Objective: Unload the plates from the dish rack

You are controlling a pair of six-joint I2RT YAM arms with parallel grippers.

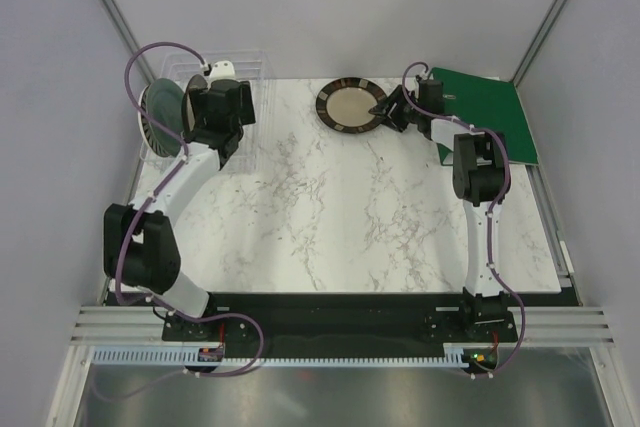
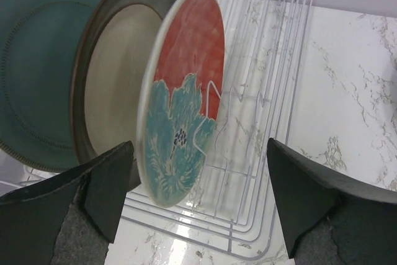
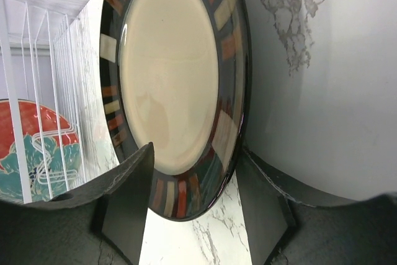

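Starting at the near edge, the bases of both arms sit on a black strip, and the white, grey-veined marble table (image 1: 330, 217) spreads flat beyond them. Farther out on the right, the right hand (image 3: 195, 153) is partly open around the rim of the striped plate (image 3: 167, 60). This is a glossy round dish with a smooth cream centre and a dark border broken by cream and red-orange radial blocks. It lies on the table toward the far side, outside the dish rack (image 2: 273, 79).

At the far left, the left hand (image 2: 198, 147) is released. Its dark, wedge-shaped fingers (image 2: 105, 190) are spread wide to either side of the lower edge of the red plate (image 2: 186, 60). That plate carries a teal flower and stands on edge in the rack, a pale rectangular frame of thin parallel ribs. Next in the slots stand the cream plate (image 2: 118, 72), matte with a brown rim, and the teal plate (image 2: 37, 72), plain apart from a beaded ring. A flat green binder (image 1: 490, 112) lies at the far right corner.
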